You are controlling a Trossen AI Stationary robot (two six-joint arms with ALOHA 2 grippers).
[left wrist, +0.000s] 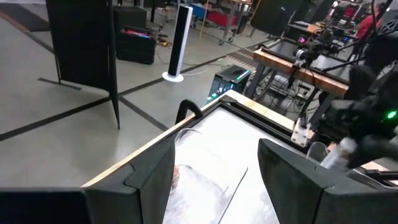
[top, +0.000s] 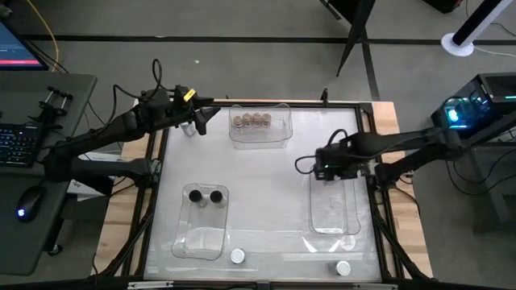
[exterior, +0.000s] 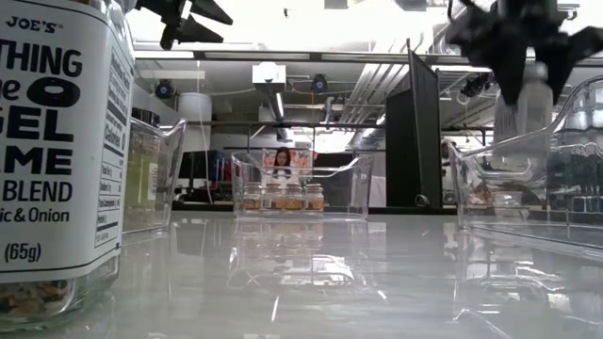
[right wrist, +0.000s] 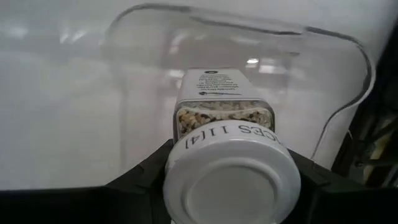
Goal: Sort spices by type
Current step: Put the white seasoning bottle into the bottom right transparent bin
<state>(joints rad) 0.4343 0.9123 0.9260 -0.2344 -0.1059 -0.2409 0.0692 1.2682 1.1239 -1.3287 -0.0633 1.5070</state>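
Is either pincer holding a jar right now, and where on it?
Yes. The right pincer grips a white-lidded spice jar by its lid end, over the right-hand clear bin. The left pincer is open and empty.

Grey concrete floor (top: 242,20), a desk with keyboard (top: 18,145) and mouse (top: 31,201).

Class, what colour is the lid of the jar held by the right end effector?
White lid; the right wrist view shows it best.

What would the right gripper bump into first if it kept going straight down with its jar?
Probably the floor of the clear rectangular plastic bin below. The right gripper holds the white-lidded spice jar over the bin's open top, and nothing shows between, though depth is hard to judge.
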